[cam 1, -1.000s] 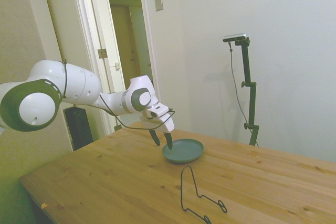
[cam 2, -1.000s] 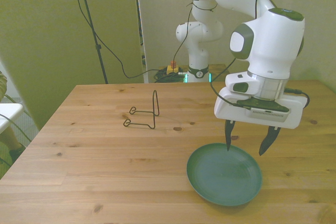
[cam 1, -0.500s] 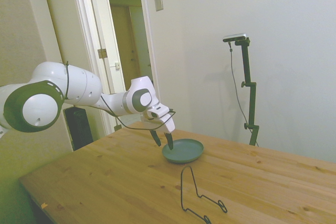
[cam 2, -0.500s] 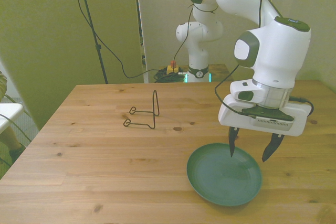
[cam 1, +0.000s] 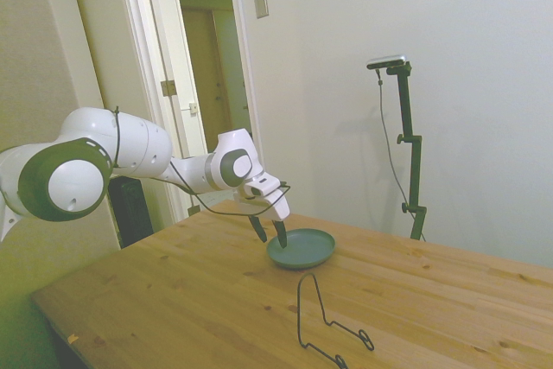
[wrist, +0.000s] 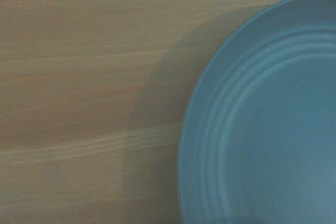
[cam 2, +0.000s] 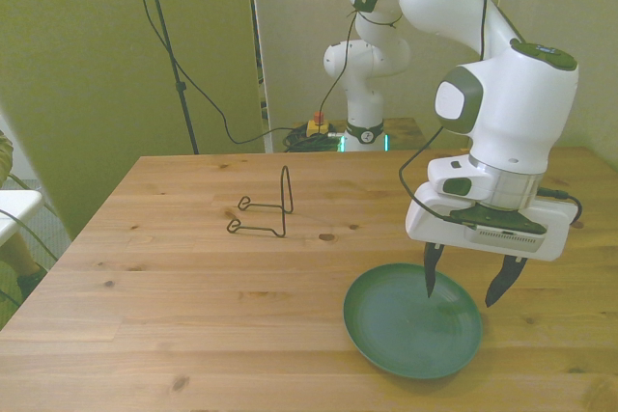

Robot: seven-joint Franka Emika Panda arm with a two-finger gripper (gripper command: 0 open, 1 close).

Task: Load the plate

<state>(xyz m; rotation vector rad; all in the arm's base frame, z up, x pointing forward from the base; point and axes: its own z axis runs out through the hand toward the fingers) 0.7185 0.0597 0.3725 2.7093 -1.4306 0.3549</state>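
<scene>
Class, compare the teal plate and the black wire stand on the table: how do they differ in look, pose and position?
The plate is a solid teal disc lying flat; the wire stand is thin bent black wire with one part standing upright. The plate sits directly under the open gripper; the wire stand sits apart, toward the front view's left, with nothing near it. The plate is round with a raised rim; the wire stand is angular with small loops. Both rest empty on the wooden table.

The worktop [cam 2: 193, 267] is pale wood with knots and plank seams. A round teal plate [cam 2: 413, 323] lies flat on it near the front view's lower right, its ridged rim sharp in the wrist view [wrist: 262, 129]. A black wire stand [cam 2: 266, 211] sits upright on the wood, well apart from the plate.
</scene>
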